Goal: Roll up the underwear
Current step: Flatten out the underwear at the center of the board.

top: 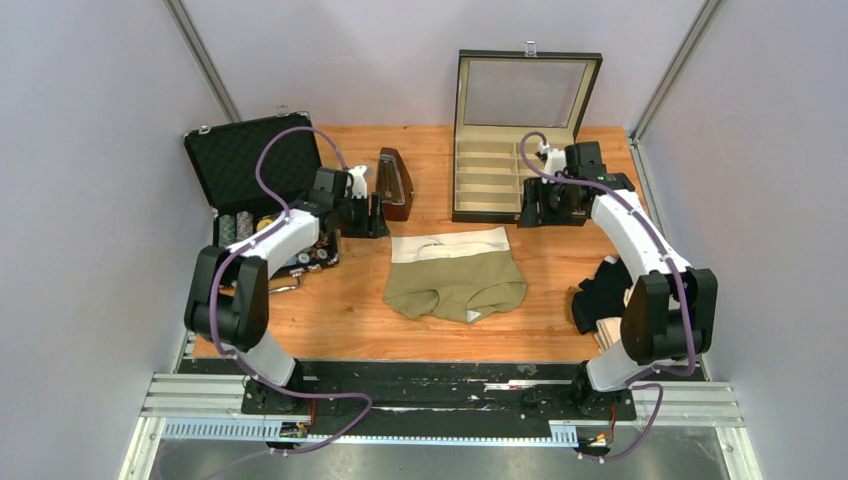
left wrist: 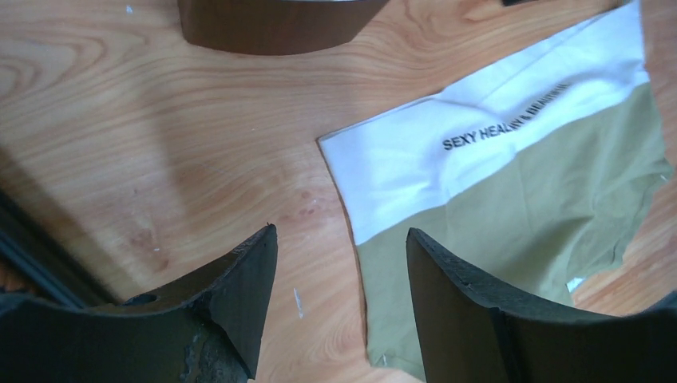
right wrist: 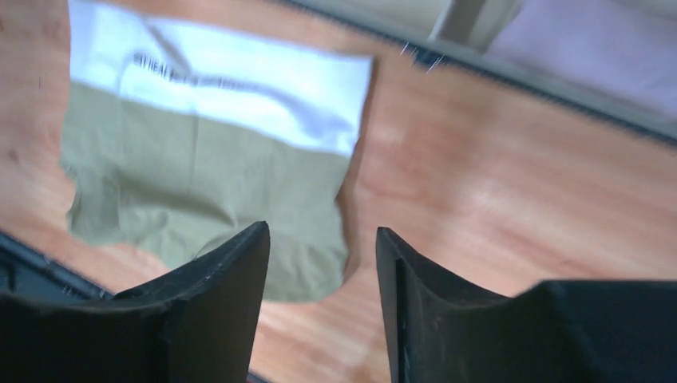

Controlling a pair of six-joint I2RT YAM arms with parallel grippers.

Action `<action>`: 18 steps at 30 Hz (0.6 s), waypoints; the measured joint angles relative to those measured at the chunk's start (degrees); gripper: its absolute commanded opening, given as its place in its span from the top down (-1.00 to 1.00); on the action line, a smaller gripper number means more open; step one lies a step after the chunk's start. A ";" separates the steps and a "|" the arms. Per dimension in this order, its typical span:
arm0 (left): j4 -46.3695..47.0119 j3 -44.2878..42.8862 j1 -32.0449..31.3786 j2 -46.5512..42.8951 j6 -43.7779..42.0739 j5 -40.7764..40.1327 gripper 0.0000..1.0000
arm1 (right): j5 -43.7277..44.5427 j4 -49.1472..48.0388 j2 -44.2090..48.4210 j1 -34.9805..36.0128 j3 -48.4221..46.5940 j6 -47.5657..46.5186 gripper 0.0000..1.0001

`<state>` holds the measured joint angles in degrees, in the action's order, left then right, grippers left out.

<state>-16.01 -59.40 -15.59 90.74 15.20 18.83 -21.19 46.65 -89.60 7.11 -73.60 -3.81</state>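
The olive-khaki underwear [top: 455, 280] with a pale waistband lies flat at the middle of the wooden table, waistband towards the back. My left gripper [top: 372, 216] is open and empty, just off its back-left corner. In the left wrist view the gripper [left wrist: 342, 239] straddles the cloth's left edge above the underwear [left wrist: 527, 207]. My right gripper [top: 534, 207] is open and empty, off the back-right corner. In the right wrist view the gripper [right wrist: 321, 233] hovers by the right edge of the underwear [right wrist: 199, 175]. Black underwear [top: 598, 290] and a cream-beige piece [top: 608, 332] lie piled by the right arm.
An open black case [top: 245, 160] with poker chips stands at the back left. A brown metronome [top: 395, 185] stands just behind the left gripper. An open wooden compartment box [top: 500, 165] stands at the back, behind the right gripper.
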 measured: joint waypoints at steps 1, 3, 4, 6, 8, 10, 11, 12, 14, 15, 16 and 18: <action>0.17 -0.37 0.00 1.66 1.09 -0.33 -0.35 | 0.59 -2.05 0.17 -0.35 -0.48 1.20 -0.36; 0.46 -0.63 -0.02 4.04 2.84 -1.14 -0.28 | 1.68 -6.45 0.96 -0.90 -0.44 3.34 -0.37; 0.68 -0.63 -0.11 4.96 3.82 -1.44 -0.25 | 1.75 -8.70 1.27 -1.03 -0.17 3.85 -0.35; 1.92 -0.63 -0.24 6.38 5.25 -1.73 -0.21 | 1.31 -13.00 1.03 -1.14 -0.20 4.98 -0.35; 4.28 -0.66 -0.57 8.04 6.40 -2.25 -0.16 | 1.11 -16.68 -1.25 -1.16 -0.83 6.60 -0.35; 5.64 -0.85 -1.03 9.73 6.97 -2.67 -0.09 | 0.52 -19.87 -3.91 -1.16 -0.63 7.67 -0.31; 5.92 -1.29 -1.29 10.75 7.19 -2.69 -0.06 | -0.79 -20.57 -5.62 -1.20 -0.55 8.07 -0.29; 6.43 -1.70 -1.62 11.76 7.43 -2.69 -0.05 | -1.70 -20.81 -6.78 -1.20 -0.55 8.26 -0.29; 7.39 -2.21 -2.19 13.38 7.82 -2.86 0.00 | -3.89 -20.81 -9.55 -1.20 -0.63 9.42 -0.29; 7.87 -2.23 -2.56 14.08 8.00 -2.93 0.03 | -4.66 -20.79 -10.60 -1.20 -0.63 10.08 -0.29; 8.09 -2.23 -2.95 14.51 8.13 -3.04 0.04 | -5.22 -20.76 -11.34 -1.20 -0.63 10.60 -0.29; 8.63 -2.40 -3.87 14.88 8.46 -3.45 0.08 | -6.36 -20.96 -11.82 -1.20 -0.33 11.69 -0.30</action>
<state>-7.38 -61.80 -19.46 105.62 23.66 15.38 -27.55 25.69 -101.43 5.91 -73.93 7.88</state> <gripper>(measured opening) 0.487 0.647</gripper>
